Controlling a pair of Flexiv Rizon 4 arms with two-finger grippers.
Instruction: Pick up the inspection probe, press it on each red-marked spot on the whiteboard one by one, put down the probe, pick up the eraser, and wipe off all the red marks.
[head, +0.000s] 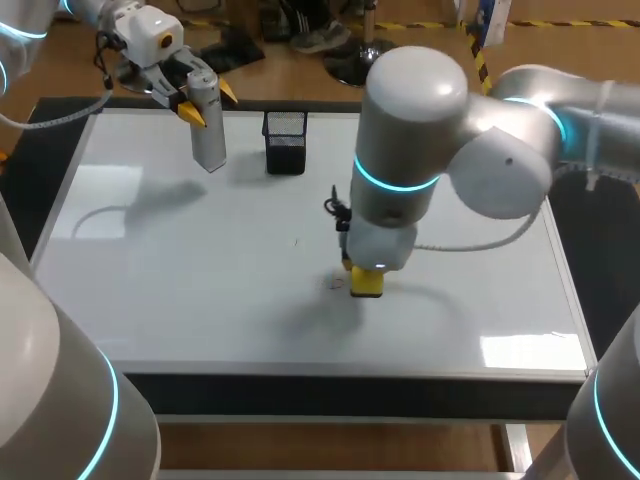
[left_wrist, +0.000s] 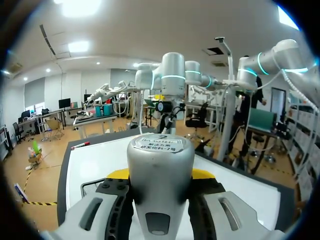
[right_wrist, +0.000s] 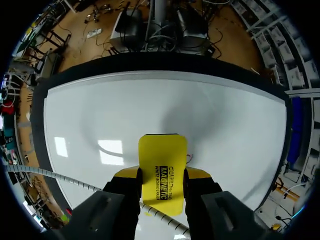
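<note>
Whiteboard (head: 200, 300) covers the worktop, and at the upper left of the head view our left gripper (head: 208, 102) is clamped on the roughly upright grey probe (head: 208, 135), just left of the black mesh cup (head: 285, 140). At centre, our right gripper (right_wrist: 162, 176) grips the yellow eraser (head: 367, 283) flat on the board. A faint mark (head: 336, 283) lies just left of it, so we judge the wipe should go leftward.

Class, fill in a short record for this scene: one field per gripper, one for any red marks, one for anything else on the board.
left gripper: shut on the inspection probe, over the whiteboard's far left corner
right gripper: shut on the yellow eraser, low over the board's middle
mesh holder: black, standing at the far edge, beside the probe
red marks: none clearly visible
</note>
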